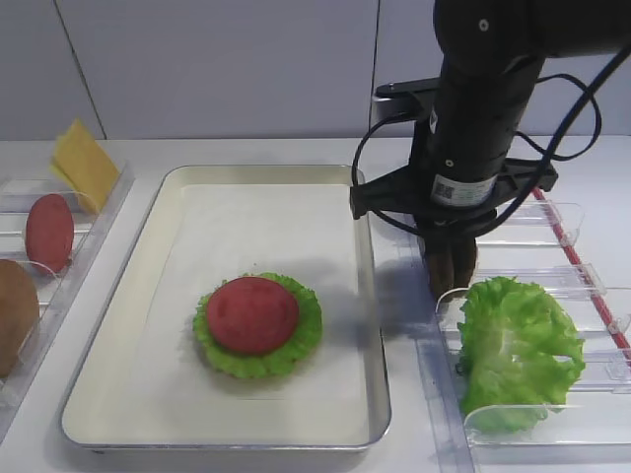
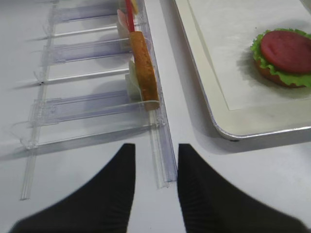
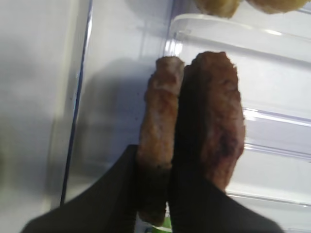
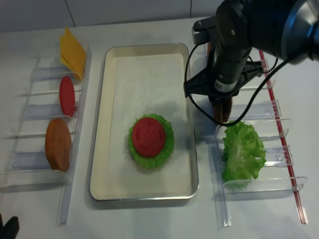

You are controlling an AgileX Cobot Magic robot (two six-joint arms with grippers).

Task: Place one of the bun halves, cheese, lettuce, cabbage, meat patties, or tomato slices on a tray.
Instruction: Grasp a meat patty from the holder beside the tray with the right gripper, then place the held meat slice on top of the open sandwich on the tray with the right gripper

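Two meat patties stand on edge; right hand clamps one; left hand gapes empty.

I see the tray as glossy cream metal, lined with matt white paper. The bins are clear shiny plastic on a smooth white counter. The meat patties look rough and grainy, the lettuce crinkled.
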